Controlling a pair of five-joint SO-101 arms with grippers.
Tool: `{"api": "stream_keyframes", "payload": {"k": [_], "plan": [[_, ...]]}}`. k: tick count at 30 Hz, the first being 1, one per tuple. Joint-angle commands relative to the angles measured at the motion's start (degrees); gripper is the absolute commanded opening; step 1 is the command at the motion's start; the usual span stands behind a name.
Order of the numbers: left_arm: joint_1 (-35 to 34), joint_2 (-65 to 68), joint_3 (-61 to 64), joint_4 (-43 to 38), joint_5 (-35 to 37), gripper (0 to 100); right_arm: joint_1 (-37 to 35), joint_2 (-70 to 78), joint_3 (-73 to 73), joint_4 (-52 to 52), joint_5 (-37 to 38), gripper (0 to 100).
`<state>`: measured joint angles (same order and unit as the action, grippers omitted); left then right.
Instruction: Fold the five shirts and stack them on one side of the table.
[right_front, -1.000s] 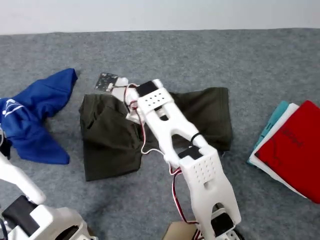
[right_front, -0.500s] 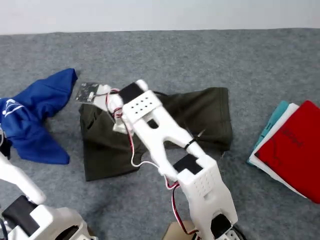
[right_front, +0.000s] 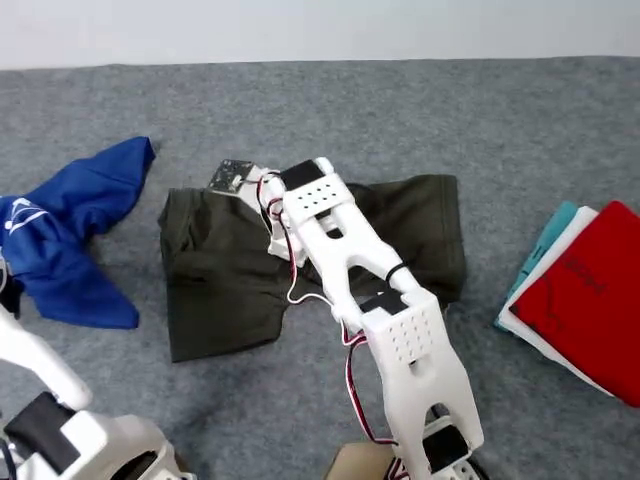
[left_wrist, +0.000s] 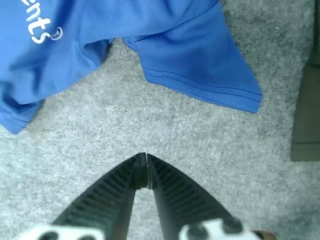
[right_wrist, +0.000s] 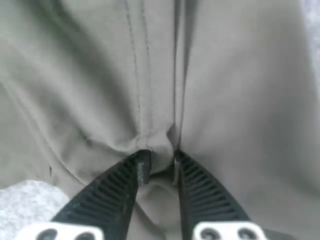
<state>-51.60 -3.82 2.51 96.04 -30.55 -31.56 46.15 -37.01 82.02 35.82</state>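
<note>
Pinching a raised fold of the olive shirt (right_wrist: 225, 90), your right gripper (right_wrist: 159, 162) has cloth bunched between both jaws, and the arm sits over that shirt's middle. The olive shirt (right_front: 215, 275) itself lies spread out and rumpled, mid-table. Your left gripper (left_wrist: 146, 172) is pressed together on nothing, hanging over bare grey table (left_wrist: 165, 130) not far off the olive shirt's edge. The blue shirt (right_front: 70, 230) is crumpled just beside the olive shirt, on the side away from the stack (right_front: 580, 295), which is 3 folded shirts, red on top, well apart from the olive one.
</note>
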Motion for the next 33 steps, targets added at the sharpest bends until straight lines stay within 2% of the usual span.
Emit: {"api": "stream_keyframes", "payload": {"k": [1, 6, 9, 13, 18, 24, 33], "plan": [[1.4, -5.6, -3.6, -0.6, -0.6, 1, 0.2, -5.1, -8.4, 2.9, 0.3, 9.7], [10.1, -9.4, -4.5, -1.0, -0.2, 1, 2.5, -7.3, -15.5, 5.7, -2.4, 9.9], [17.6, -7.7, -4.4, -3.0, 4.7, 2, 7.1, -7.2, -15.9, 5.2, -3.3, 9.9], [26.8, -1.1, -4.5, -8.8, 10.8, 7, 14.6, -4.9, -15.9, 3.3, -3.3, 9.8], [35.1, 10.9, -6.6, -14.9, 12.3, 8, 21.5, -0.3, -16.1, 0.7, -3.3, 9.8], [37.9, 28.1, -20.7, -13.0, 12.3, 8, 26.1, 3.9, -16.1, 1.3, -3.3, 9.8], [38.4, 56.4, -56.5, 1.1, 12.0, 11, 31.4, 8.6, -16.2, -3.9, -3.3, 9.8]]}}
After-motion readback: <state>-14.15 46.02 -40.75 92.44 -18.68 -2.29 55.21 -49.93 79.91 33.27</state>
